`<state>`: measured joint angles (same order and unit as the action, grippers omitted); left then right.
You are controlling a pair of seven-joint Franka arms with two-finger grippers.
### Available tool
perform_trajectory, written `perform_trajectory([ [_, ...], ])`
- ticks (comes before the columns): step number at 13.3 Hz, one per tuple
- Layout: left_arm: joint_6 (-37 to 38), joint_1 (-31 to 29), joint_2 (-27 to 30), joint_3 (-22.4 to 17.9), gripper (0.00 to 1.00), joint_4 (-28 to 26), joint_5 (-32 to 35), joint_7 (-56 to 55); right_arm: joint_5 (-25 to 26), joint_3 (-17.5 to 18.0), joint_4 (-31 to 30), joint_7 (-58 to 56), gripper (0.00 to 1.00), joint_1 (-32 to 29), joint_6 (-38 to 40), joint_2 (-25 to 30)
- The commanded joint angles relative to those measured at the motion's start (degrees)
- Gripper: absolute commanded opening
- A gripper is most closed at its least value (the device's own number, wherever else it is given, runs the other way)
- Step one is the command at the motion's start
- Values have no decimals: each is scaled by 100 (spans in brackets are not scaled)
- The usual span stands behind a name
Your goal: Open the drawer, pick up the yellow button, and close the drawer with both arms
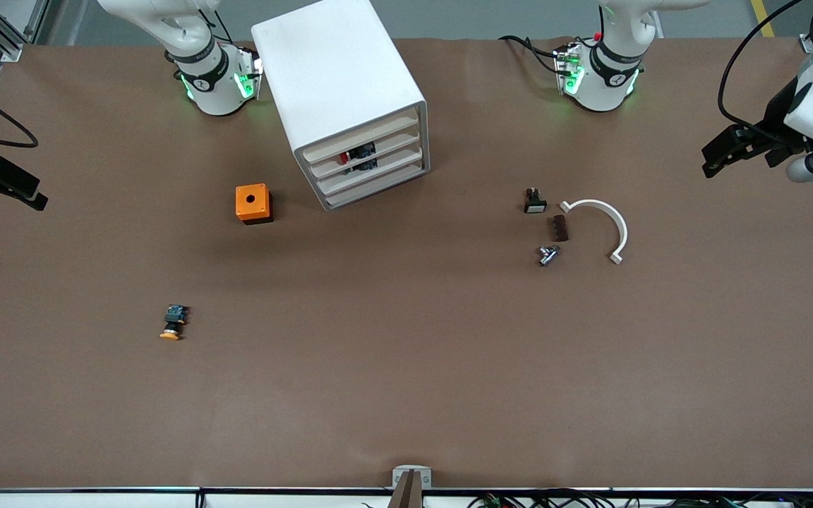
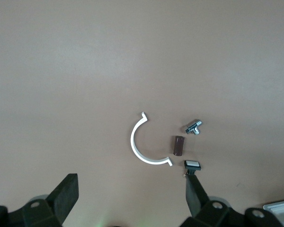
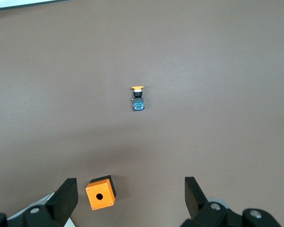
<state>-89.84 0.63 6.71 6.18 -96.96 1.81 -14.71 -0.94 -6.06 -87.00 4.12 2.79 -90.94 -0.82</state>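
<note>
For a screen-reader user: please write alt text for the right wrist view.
Seen from above, a small orange-capped button lies on a brown table. An orange cube with a hole sits between the open black fingers of the right gripper, which hangs above.

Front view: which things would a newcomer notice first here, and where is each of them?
The boxy white cabinet stands on the brown table between the two arm bases, its trays facing the camera. Beside it, toward the right arm's end, sits an orange cube. The small orange-capped button lies alone, nearer to the camera than the cube.
</note>
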Motion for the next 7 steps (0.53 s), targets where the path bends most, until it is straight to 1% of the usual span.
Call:
perform_trajectory([
  [1,-148,113,244,-73,100,-289,-85,82,103,35,-221,125,100,20,-56,213],
  [7,-78,113,121,-47,100,-52,-67,135,103,35,-221,125,100,20,-117,213],
])
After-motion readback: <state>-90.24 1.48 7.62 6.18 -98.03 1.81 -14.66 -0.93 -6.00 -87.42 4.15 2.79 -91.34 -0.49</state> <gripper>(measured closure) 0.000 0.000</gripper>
